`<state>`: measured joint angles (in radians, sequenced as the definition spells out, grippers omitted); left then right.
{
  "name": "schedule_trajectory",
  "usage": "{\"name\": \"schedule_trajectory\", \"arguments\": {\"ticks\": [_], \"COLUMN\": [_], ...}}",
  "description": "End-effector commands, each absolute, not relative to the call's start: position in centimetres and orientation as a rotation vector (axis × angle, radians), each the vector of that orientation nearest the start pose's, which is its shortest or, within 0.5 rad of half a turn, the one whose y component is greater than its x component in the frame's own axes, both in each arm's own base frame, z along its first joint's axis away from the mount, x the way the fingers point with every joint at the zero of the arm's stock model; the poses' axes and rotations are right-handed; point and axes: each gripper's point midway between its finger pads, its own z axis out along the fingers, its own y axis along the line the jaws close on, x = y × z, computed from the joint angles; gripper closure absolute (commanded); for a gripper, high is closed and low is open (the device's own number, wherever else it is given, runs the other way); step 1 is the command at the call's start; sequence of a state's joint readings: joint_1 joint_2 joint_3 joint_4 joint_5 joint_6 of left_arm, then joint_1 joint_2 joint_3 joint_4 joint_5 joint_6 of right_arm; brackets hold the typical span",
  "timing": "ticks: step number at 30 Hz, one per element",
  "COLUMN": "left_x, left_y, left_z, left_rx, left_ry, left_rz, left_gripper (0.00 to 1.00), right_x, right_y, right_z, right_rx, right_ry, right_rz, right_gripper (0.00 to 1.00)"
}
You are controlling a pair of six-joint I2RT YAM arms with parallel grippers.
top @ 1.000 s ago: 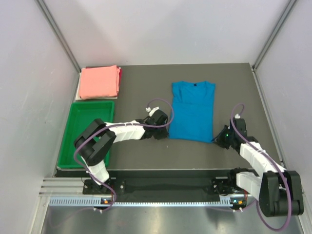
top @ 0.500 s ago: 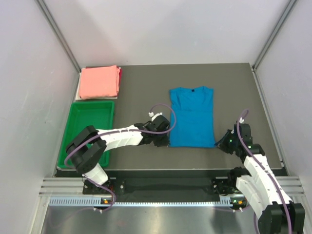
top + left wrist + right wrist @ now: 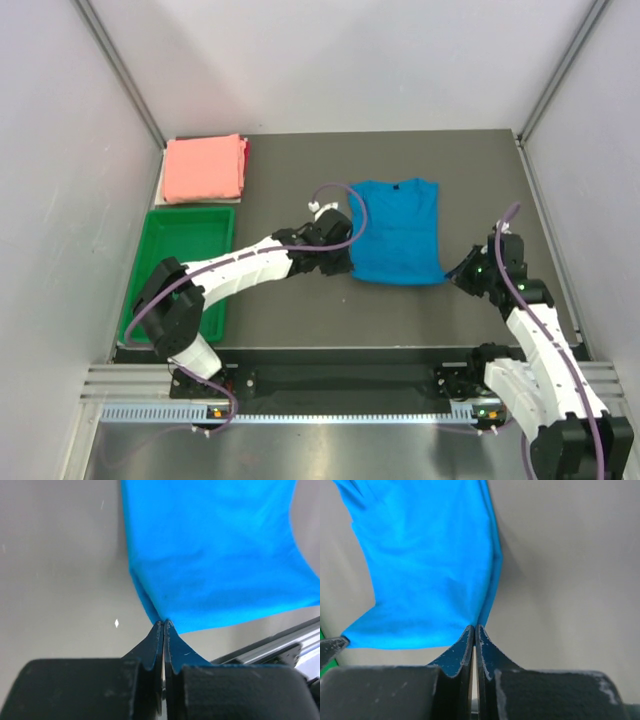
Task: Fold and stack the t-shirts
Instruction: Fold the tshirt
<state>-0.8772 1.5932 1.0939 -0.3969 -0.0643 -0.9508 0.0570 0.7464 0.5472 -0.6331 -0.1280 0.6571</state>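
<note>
The flat dark grey table fills the middle of the top view, walled by pale panels on three sides. On it, right of centre, lies the bright blue t-shirt of soft cloth, short-sleeved, with its collar toward the far edge and its hem toward the arms. The far part lies flat on the table. The near hem runs between the two grippers, one at each of its corners.

The rectangular green plastic tray sits at the left edge of the table, well apart from the blue t-shirt, with the left arm crossing above its near part. Just beyond the tray, in the far left corner, rests the salmon pink t-shirt, folded into a neat rectangle.

The left gripper is at the near left corner of the hem. In its wrist view the black fingers are pressed together with no gap, and the corner of the blue t-shirt runs into their tips, pinched there. The right gripper is at the near right corner. Its fingers are likewise closed tight, and the edge of the blue t-shirt comes down into the tips and is clamped between them.
</note>
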Motion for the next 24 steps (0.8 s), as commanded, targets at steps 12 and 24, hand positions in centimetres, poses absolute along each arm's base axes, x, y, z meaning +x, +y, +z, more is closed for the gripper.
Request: {"name": "schedule_trajectory", "arguments": {"ticks": [12,24], "left_x": [41.8,54.8], "left_y": [-34.5,-34.8], "left_z": [18.4,18.3], "left_rx": [-0.144,-0.207], "left_ry": [2.327,2.142], "left_rz": [-0.725,-0.908], "left_gripper": [1.00,1.00], "right_x": [36.5,49.2], "right_y": [5.5,5.2], "right_z": [19.3,19.2], "right_rx": [0.552,0.513], "right_ry": [2.163,2.123], "right_rz": [0.437,0.426], "right_gripper": [1.00,1.00]}}
